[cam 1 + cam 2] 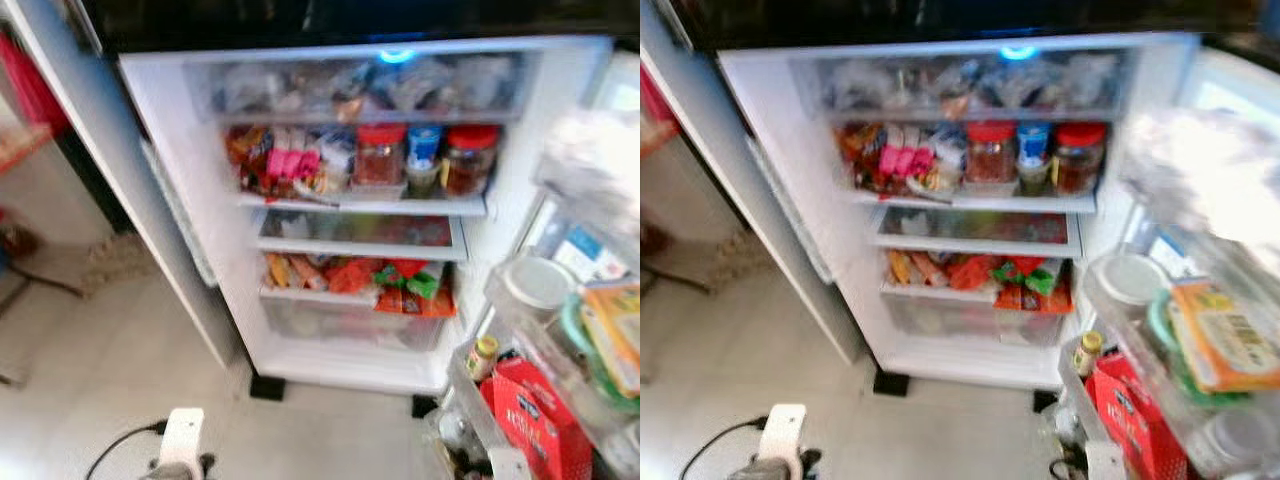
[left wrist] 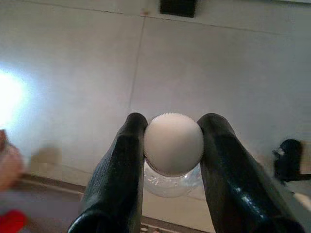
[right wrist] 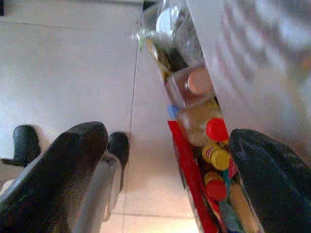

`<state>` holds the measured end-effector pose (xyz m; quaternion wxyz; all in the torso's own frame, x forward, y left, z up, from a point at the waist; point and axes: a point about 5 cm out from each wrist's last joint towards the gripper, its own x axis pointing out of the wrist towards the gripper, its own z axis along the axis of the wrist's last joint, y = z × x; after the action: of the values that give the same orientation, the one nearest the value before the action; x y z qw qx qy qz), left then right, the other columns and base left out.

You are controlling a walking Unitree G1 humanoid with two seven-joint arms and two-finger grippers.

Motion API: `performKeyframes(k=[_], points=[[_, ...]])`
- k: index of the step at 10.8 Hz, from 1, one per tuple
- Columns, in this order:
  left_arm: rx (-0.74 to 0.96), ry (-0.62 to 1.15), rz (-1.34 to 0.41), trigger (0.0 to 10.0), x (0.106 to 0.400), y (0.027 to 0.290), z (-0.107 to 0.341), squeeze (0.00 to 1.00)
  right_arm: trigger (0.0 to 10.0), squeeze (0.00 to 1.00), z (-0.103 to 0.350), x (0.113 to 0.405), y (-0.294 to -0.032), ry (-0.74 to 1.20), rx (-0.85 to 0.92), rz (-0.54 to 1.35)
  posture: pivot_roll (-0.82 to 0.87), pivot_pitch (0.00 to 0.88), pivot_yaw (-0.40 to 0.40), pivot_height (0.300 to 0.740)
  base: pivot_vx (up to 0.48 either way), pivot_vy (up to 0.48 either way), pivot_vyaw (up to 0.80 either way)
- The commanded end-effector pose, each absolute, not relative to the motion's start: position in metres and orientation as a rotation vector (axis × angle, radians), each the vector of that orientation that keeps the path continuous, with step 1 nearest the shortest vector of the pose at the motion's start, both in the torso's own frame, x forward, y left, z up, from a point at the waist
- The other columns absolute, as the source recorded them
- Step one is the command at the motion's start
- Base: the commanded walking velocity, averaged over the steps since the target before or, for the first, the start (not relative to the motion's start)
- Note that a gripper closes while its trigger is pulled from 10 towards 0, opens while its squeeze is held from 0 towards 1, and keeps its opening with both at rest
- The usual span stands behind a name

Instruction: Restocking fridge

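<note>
While the fridge (image 1: 560, 120) stands open, the left gripper (image 2: 173, 145) jaws clamp a bottle (image 2: 173, 144), cap toward the wrist camera, long axis pointing floorward; right gripper (image 3: 165, 160) jaws gape wide.

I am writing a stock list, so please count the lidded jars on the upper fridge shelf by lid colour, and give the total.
Red-lidded jars: 2 (red-lidded jar on the left, red-lidded jar on the right)
Blue-lidded jar: 1 (blue-lidded jar, between them)
Total: 3
</note>
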<state>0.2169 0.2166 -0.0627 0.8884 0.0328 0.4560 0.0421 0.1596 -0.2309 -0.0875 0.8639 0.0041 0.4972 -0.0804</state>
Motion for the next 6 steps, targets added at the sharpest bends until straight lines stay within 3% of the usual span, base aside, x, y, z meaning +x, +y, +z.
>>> performKeyframes(k=[1,6], points=[[0.079,0.916,0.077,10.0,0.226,0.218,-0.057,0.00,10.0,0.00,-0.085,0.164,-0.233,1.011,0.004,-0.160,-0.08,0.000,0.027,0.740,0.000,0.000,0.00],[0.117,0.927,0.046,10.0,0.224,0.220,-0.057,0.00,10.0,0.00,-0.090,0.150,-0.233,1.047,-0.014,-0.125,-0.05,0.037,0.023,0.740,0.000,0.000,0.00]])
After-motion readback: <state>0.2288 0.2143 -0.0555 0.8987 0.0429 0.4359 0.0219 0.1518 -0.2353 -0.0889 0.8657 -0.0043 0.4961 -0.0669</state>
